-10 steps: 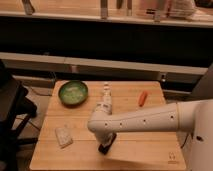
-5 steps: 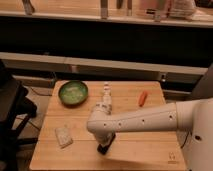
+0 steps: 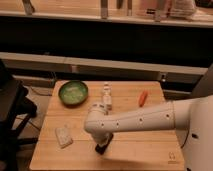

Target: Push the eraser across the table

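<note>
My white arm [image 3: 135, 120] reaches from the right across the light wooden table [image 3: 145, 145]. The gripper [image 3: 102, 146] points down at the tabletop near the front middle, to the right of a pale crinkled packet [image 3: 63, 136]. It shows as a dark shape touching or just above the wood. The small black eraser cannot be told apart from this dark shape; it is hidden at or under the gripper.
A green bowl [image 3: 73, 93] sits at the back left. A small white bottle [image 3: 107, 96] stands at the back middle, and an orange carrot-like piece [image 3: 143, 98] lies at the back right. A black chair [image 3: 10, 110] stands left of the table.
The gripper and forearm shifted slightly to the left over the front of the table. The bowl, bottle, packet and orange piece have not moved.
</note>
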Available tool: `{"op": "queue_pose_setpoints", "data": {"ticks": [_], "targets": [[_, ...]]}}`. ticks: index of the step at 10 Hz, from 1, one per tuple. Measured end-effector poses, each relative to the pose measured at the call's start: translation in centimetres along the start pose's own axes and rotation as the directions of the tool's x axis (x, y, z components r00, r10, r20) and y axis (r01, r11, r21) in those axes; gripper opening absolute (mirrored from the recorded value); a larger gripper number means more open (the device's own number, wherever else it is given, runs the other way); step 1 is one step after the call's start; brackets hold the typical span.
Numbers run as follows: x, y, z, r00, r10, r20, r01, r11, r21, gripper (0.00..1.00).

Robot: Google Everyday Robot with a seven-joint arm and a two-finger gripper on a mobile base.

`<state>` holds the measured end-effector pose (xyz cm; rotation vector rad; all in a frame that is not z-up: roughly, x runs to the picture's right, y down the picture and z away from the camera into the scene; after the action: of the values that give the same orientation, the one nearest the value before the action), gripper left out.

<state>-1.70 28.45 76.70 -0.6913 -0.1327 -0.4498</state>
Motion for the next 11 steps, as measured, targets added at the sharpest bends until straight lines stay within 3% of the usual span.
{"op": "queue_pose_setpoints", "data": {"ticks": [11], "targets": [[-0.92, -0.3, -0.09, 1.0, 0.01, 0.001, -0.01, 1.0, 0.012, 0.0]]}}
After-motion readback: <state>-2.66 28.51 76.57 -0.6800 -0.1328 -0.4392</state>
